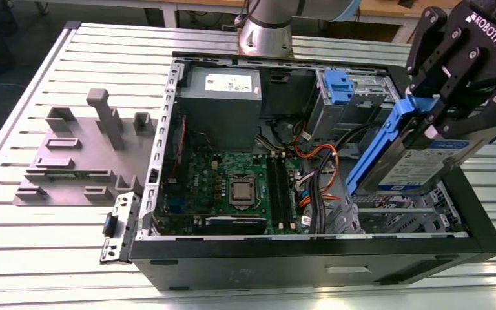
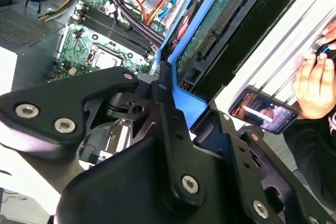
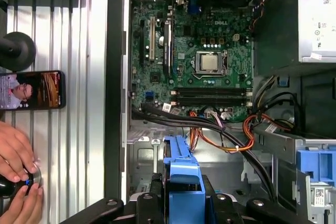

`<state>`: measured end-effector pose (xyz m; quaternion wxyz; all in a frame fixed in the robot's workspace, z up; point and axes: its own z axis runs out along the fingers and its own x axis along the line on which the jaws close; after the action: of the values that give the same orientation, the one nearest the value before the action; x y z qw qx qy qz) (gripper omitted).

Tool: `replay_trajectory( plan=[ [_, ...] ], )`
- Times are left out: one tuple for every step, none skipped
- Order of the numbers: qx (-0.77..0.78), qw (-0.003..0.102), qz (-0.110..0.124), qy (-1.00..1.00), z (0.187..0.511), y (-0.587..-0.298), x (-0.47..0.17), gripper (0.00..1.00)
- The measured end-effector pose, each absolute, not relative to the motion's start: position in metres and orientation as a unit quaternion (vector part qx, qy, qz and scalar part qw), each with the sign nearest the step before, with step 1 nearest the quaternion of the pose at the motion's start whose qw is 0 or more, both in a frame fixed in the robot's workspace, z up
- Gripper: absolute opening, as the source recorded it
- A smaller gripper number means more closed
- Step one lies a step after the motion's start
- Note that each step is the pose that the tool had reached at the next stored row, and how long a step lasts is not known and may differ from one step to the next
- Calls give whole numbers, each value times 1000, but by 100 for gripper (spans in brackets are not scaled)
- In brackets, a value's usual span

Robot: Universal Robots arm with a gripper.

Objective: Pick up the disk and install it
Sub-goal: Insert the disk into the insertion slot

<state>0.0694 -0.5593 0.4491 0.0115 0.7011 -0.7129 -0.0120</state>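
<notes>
Gripping the disk (image 1: 427, 160) edge-on, the pincer (image 1: 446, 121) hangs above the open computer case (image 1: 317, 250).

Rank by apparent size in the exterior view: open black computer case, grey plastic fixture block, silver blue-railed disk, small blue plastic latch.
Black computer case
Grey fixture block and silver disk: alike; disk seems nearer camera, so unranked
Blue plastic latch
</notes>
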Motion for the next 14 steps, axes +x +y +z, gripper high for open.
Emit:
replay_trajectory(
  plan=[
    [701, 11, -12, -713, 449, -560, 70, 36],
    [701, 11, -12, -713, 448, -560, 71, 36],
    [701, 11, -12, -713, 448, -560, 72, 36],
    [701, 11, -12, -713, 447, -560, 73, 36],
    [701, 11, -12, -713, 447, -561, 74, 36],
    [701, 11, -12, -713, 446, -561, 75, 36],
    [701, 12, -12, -713, 446, -561, 76, 36],
    [701, 11, -12, -713, 445, -561, 76, 36],
    [701, 11, -12, -713, 445, -561, 77, 36],
    [701, 11, -12, -713, 444, -562, 78, 36],
    [701, 11, -12, -713, 444, -562, 78, 36],
    [701, 11, -12, -713, 443, -562, 79, 36],
    [701, 11, -12, -713, 443, -562, 79, 36],
    [701, 11, -12, -713, 442, -563, 79, 36]
  ],
)
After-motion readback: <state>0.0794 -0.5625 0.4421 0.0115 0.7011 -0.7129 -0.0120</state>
